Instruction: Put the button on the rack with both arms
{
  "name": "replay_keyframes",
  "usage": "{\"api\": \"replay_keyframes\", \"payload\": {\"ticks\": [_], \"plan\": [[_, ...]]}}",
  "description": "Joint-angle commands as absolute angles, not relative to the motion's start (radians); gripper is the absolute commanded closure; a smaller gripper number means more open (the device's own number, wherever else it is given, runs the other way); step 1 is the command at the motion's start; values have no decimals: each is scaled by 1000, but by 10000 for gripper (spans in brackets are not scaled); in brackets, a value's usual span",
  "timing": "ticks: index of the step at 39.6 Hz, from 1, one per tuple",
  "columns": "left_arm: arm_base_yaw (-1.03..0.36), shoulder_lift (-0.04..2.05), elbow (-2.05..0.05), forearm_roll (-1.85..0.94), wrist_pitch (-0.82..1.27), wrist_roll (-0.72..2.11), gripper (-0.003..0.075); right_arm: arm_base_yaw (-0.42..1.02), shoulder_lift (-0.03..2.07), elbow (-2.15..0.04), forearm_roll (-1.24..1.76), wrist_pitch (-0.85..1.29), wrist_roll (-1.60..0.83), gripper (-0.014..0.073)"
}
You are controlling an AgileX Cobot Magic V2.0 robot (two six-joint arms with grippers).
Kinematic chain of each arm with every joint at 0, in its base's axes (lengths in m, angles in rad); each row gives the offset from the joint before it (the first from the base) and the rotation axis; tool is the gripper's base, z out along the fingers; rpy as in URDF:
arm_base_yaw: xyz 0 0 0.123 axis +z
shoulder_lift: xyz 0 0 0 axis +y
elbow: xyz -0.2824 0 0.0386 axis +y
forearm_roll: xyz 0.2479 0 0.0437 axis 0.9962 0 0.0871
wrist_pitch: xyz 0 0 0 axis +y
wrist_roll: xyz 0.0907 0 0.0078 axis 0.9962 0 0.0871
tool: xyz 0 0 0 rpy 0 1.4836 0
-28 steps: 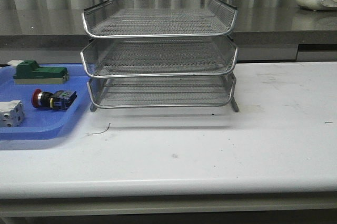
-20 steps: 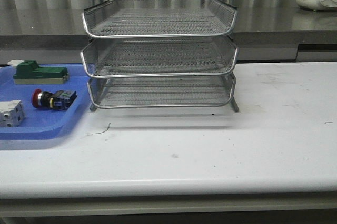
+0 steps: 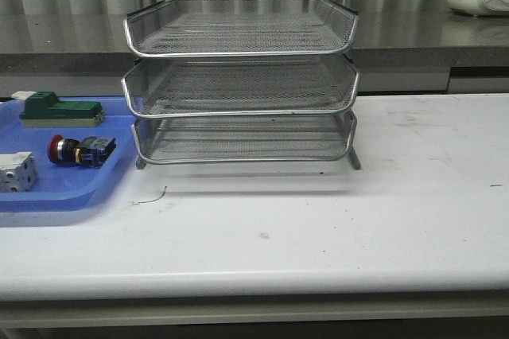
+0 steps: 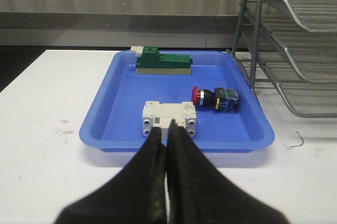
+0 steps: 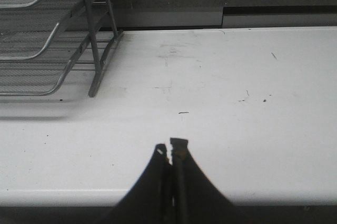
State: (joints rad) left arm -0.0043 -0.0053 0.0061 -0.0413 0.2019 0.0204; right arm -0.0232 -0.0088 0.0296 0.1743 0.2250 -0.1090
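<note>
The button (image 3: 79, 150), with a red cap and black, yellow and blue body, lies on its side in the blue tray (image 3: 60, 196) at the table's left. It also shows in the left wrist view (image 4: 216, 98). The silver wire-mesh rack (image 3: 242, 80) stands at the table's middle back, its three tiers empty; it also shows in the left wrist view (image 4: 295, 34) and right wrist view (image 5: 47, 45). My left gripper (image 4: 166, 128) is shut and empty, short of the tray's near rim. My right gripper (image 5: 171, 148) is shut and empty over the bare table, right of the rack. Neither arm shows in the front view.
A green-and-white block (image 4: 163, 62) lies at the tray's back and a white grey-dotted block (image 4: 169, 119) at its front, just beyond my left fingertips. A small wire scrap (image 3: 151, 196) lies before the rack. A grey counter ledge (image 3: 413, 37) runs behind the table.
</note>
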Motion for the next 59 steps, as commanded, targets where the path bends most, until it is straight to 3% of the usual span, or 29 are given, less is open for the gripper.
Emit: {"api": "replay_keyframes", "payload": {"ticks": [1,13,24,31,40,53,56,59], "plan": [[-3,-25,17,-42,126,8,739,-27,-27,25,168,148,-108,653],[-3,-25,17,-42,88,8,739,-27,-27,25,170,126,-108,653],[-3,-25,-34,-42,-193,8,739,-27,-27,-78,192,123,-108,653],[-3,24,-204,0,-67,8,739,-27,7,-240,191,252,-109,653],[-3,277,-434,68,147,8,739,-27,226,-439,191,332,-109,653],[-3,496,-502,74,157,8,738,-27,461,-504,191,324,-109,650],[-3,496,-502,74,160,8,732,-27,461,-504,191,324,-109,610],[-3,496,-502,74,160,8,671,-27,461,-504,191,324,-109,511]]}}
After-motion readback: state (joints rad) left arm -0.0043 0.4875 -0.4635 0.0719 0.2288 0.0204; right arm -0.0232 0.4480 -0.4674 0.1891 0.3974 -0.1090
